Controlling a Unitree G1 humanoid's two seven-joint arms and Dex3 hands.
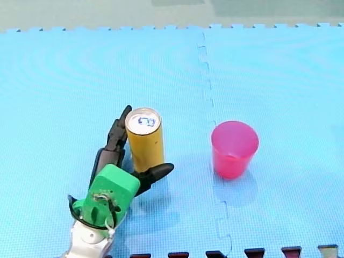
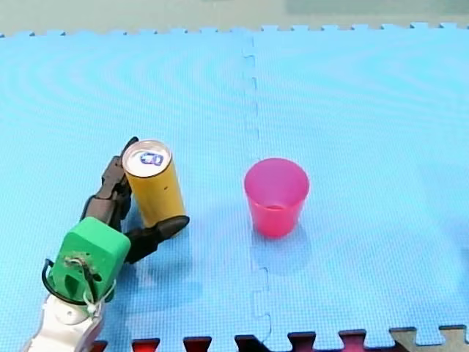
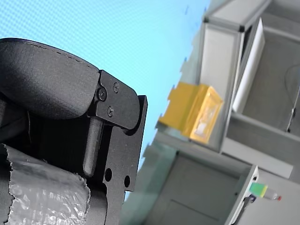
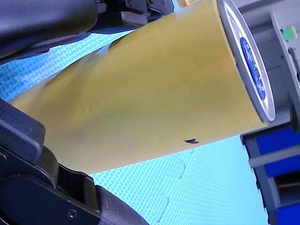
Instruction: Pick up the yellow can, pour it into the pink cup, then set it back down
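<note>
The robot's left hand (image 1: 112,157), lower left of the frame, is clamped round the can (image 1: 145,144), fingers (image 1: 117,133) up its left flank and thumb (image 1: 157,172) across its lower front. The can stands upright on the mat (image 1: 279,80) at centre-left, long axis vertical, lid facing up, apparently not yet lifted. The cup (image 1: 234,149) stands mouth-up well apart to the can's right, across the mat's seam (image 1: 207,80). The pour looks to hinge on carrying the can rightward and tipping its top toward the cup
</note>
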